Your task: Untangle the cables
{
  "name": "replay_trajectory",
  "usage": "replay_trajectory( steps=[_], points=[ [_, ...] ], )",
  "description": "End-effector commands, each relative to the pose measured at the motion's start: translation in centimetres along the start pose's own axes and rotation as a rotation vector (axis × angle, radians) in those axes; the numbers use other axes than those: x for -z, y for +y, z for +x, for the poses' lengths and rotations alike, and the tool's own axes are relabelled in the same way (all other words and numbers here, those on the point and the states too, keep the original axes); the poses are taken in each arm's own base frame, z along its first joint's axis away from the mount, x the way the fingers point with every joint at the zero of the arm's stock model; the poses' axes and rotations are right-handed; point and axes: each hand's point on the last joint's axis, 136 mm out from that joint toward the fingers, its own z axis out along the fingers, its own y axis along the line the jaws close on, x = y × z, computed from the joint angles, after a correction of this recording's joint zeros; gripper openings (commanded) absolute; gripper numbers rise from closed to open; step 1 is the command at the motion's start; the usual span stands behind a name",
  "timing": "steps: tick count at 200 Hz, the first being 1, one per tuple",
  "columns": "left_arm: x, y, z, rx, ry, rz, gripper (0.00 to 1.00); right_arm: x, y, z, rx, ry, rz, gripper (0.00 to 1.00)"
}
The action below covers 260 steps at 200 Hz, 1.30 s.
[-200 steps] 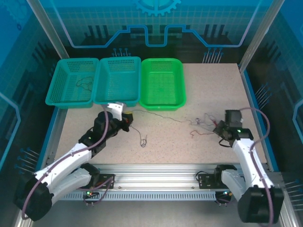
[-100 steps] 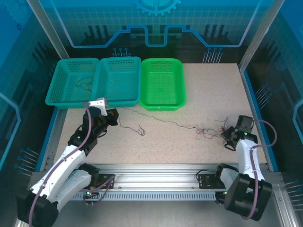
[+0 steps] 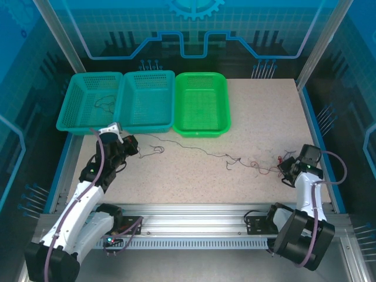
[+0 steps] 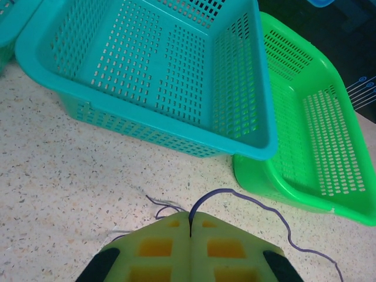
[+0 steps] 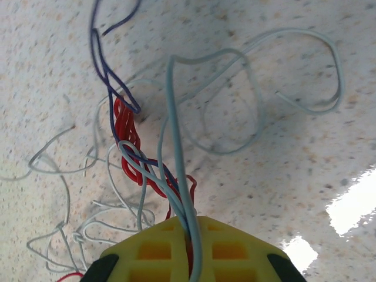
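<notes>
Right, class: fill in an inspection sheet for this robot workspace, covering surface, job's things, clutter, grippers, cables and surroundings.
Surface: speckled beige table, flat and well lit.
Job's things: thin wires strung across the table between the two arms, with a knotted bundle of red, white and dark ones near the right arm; a loose wire lies in the left teal basket.
Clutter: nothing seen.
Grippers: left fingers shut on one dark wire; right fingers shut on the knotted bundle.
Cables: purple-grey hoses run along both arms.
Surroundings: middle teal basket and green basket at the far edge; metal rail in front; blue panels around.
</notes>
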Motion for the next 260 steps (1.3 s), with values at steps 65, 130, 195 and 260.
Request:
replay_trajectory(
  steps=[65,130,195,260],
  points=[
    [-1.4,-3.2,0.8,0.023,0.092,0.168,0.0,3.2,9.9,9.4,0.67,0.22,-0.137,0.53],
    [-0.7,-2.8,0.2,-0.015,0.068,0.139,0.0,3.9,16.3,20.0,1.337,0.318,-0.264,0.53],
    [-0.4,-2.5,0.6,-0.026,0.072,0.133,0.0,-1.1,15.7,22.4,1.478,0.445,-0.02,0.52],
    [-0.4,-2.4,0.5,-0.031,0.066,0.124,0.0,-2.3,17.1,23.0,1.493,0.412,-0.021,0.41]
  ],
)
